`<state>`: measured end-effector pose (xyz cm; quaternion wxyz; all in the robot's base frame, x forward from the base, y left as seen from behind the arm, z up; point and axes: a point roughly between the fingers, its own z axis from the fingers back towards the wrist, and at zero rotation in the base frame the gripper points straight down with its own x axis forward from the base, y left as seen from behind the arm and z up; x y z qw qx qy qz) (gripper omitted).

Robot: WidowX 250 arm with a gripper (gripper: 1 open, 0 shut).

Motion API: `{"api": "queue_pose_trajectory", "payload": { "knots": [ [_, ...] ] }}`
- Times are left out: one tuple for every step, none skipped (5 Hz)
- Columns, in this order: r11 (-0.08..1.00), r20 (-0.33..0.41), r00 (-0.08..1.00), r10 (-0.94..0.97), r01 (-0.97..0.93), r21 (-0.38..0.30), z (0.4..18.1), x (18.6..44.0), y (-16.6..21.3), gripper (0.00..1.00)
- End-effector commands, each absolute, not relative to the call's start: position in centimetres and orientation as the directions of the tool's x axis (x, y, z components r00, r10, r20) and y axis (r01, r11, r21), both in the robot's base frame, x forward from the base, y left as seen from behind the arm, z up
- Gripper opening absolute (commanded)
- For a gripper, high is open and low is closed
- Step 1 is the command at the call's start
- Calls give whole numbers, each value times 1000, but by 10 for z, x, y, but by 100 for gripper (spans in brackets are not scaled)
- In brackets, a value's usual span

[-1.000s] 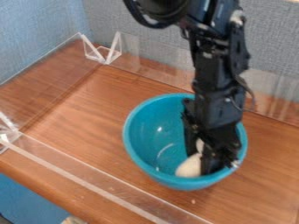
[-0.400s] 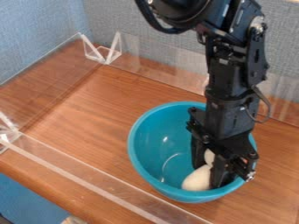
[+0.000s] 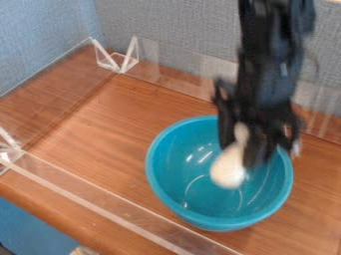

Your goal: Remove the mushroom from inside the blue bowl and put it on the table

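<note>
Plainly, no brand, label or writing can be read anywhere in this blurred view. On the reddish-brown wood-grain worktop (image 3: 94, 120), a deep turquoise-blue bowl (image 3: 180, 194) sits toward the near right, close to the clear acrylic wall (image 3: 80, 184) along the front edge. Its inside looks bare apart from glossy highlights. Above the bowl's middle hangs the dark robot arm, smeared by motion, with its tool (image 3: 240, 159) pointing down and clamped narrow on the mushroom (image 3: 229, 171). Only the mushroom's cream-white stem end shows clearly, a pale rounded blob below the fingers, held over the bowl's interior and apart from its floor. Two small clear acrylic brackets (image 3: 118, 55) stand at the far left corner.
</note>
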<state>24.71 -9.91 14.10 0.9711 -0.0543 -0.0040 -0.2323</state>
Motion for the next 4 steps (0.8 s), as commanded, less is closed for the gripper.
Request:
{"api": "queue_pose_trajectory", "payload": {
  "knots": [
    [950, 111, 947, -303, 309, -46, 184, 275, -50, 0],
    [987, 97, 983, -154, 158, -32, 185, 302, -7, 0],
    [998, 57, 997, -54, 56, -21, 173, 321, 13, 0],
    [998, 26, 998, -57, 57, -3, 161, 327, 24, 0]
  ]
}}
